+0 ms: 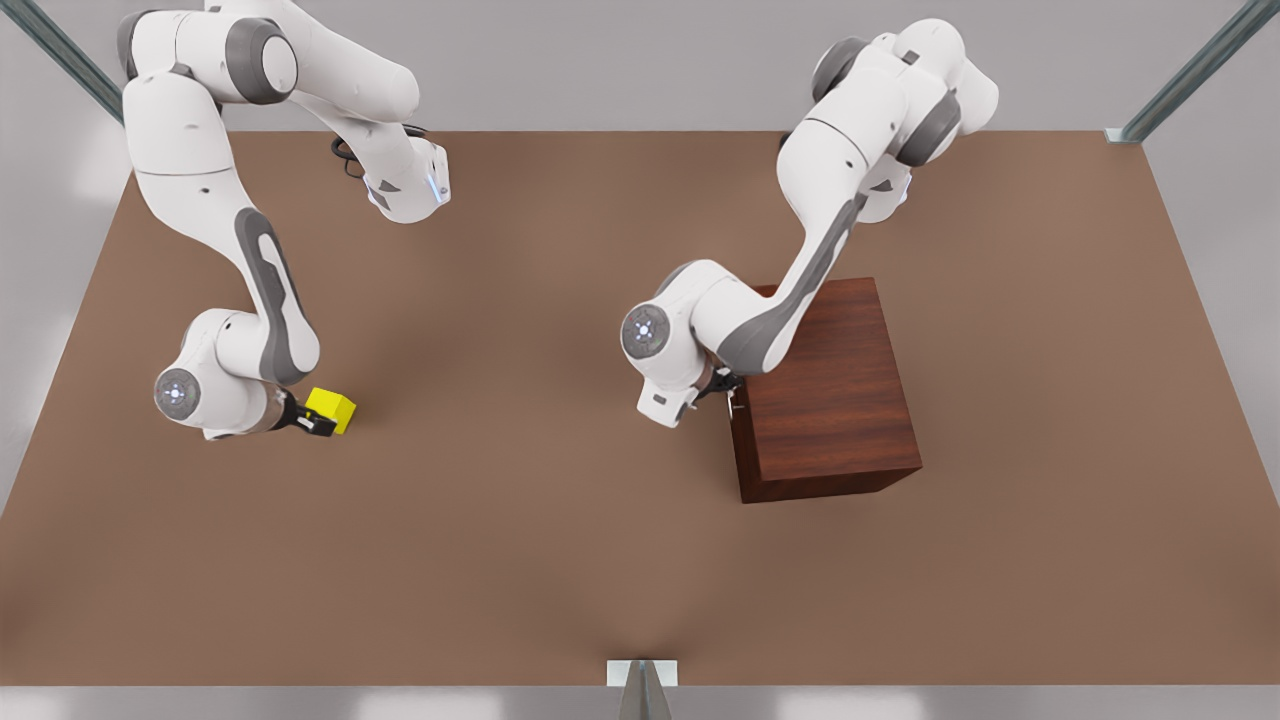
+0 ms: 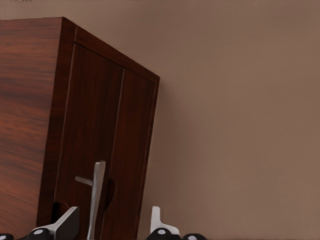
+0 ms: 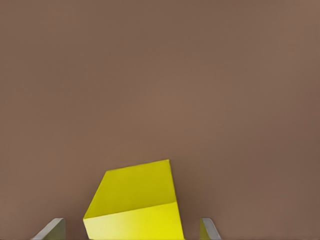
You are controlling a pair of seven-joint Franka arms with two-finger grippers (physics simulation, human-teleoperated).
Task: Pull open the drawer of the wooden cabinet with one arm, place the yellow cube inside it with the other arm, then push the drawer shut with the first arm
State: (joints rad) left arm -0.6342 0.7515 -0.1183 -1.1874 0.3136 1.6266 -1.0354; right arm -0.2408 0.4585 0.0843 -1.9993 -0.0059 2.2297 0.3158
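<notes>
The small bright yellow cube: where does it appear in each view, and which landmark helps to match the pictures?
Front view: the small bright yellow cube lies on the brown table toward the front view's left, at the right gripper.
Right wrist view: the cube sits between the open fingers.
Left wrist view: not in it.
Shared landmark: the brown table.

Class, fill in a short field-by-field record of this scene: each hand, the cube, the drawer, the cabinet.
left hand: at the drawer handle, fingers open either side
right hand: open around the yellow cube
yellow cube: on the table, not lifted
drawer: closed
wooden cabinet: on the front view's right
</notes>
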